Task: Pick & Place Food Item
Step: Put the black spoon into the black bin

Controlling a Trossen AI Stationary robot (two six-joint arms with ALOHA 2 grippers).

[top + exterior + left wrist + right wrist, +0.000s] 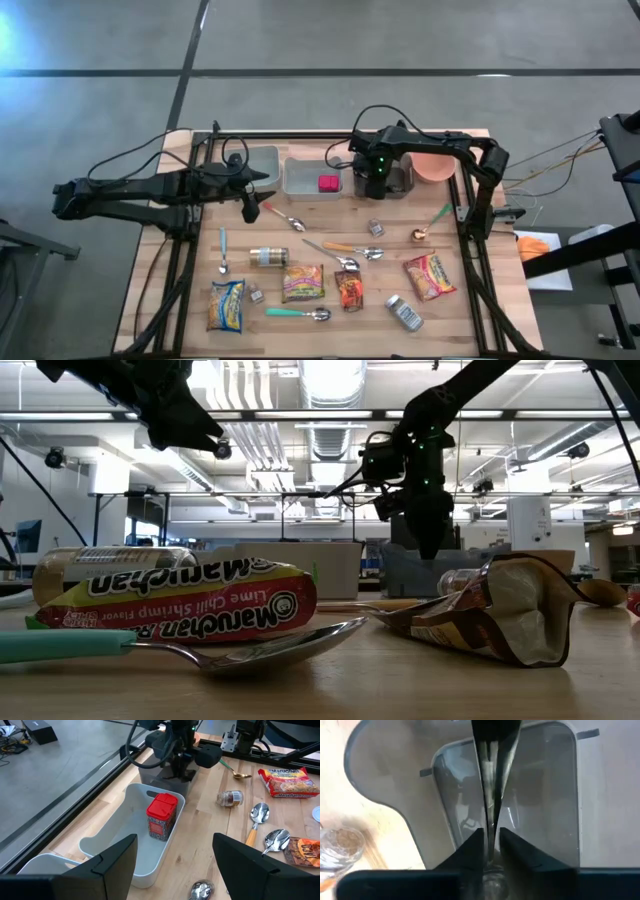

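Observation:
My right gripper points straight down over the dark grey bin at the table's far edge. It is shut on a thin utensil with a dark handle. Beside it, the white bin holds a red-capped jar, standing on its base. My left gripper hangs open above the table's left part, near that bin, with nothing between its fingers. Ramen packets lie flat on the near half of the table. My right gripper pinches the utensil's thin metal neck between its two fingers, coming from above and pointing down. The dark handle reaches out sideways from the fingers, over the inside of the grey bin. Whether it touches the bin's floor, I cannot tell.
A pink bowl stands right of the grey bin and another light bin left of the white one. Several spoons, a spice jar, a small can and a snack packet lie across the table's middle and near side.

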